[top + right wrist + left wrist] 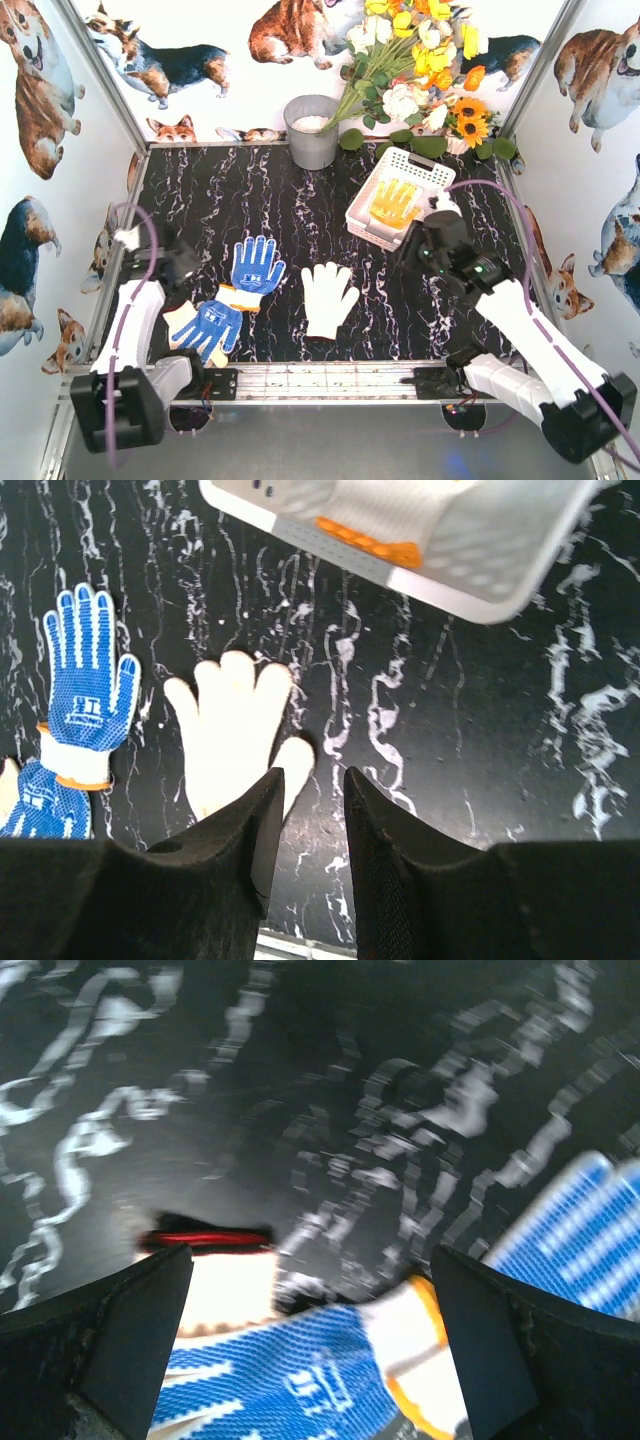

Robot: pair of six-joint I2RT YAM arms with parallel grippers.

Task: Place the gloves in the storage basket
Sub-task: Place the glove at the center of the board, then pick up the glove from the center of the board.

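Note:
Two blue dotted gloves lie at the table's front left, one (255,265) above the other (208,325). My left gripper (183,268) hovers low beside them, open wide. In the left wrist view the nearer blue glove (290,1380) and its orange-trimmed cuff lie between the left gripper's (310,1260) fingers, apart from them. A white glove (328,295) lies flat mid-table. The white storage basket (432,175) holds a yellow glove (393,203). My right gripper (418,240) hangs beside the basket's near corner, open and holding nothing. In the right wrist view the right gripper (312,775) points just right of the white glove (230,730).
A grey metal bucket (311,130) stands at the back centre, with a bunch of flowers (420,60) leaning over the back right corner. Walls with dog pictures close in the table on three sides. A pale piece of cloth (230,1295) shows beside the nearer blue glove.

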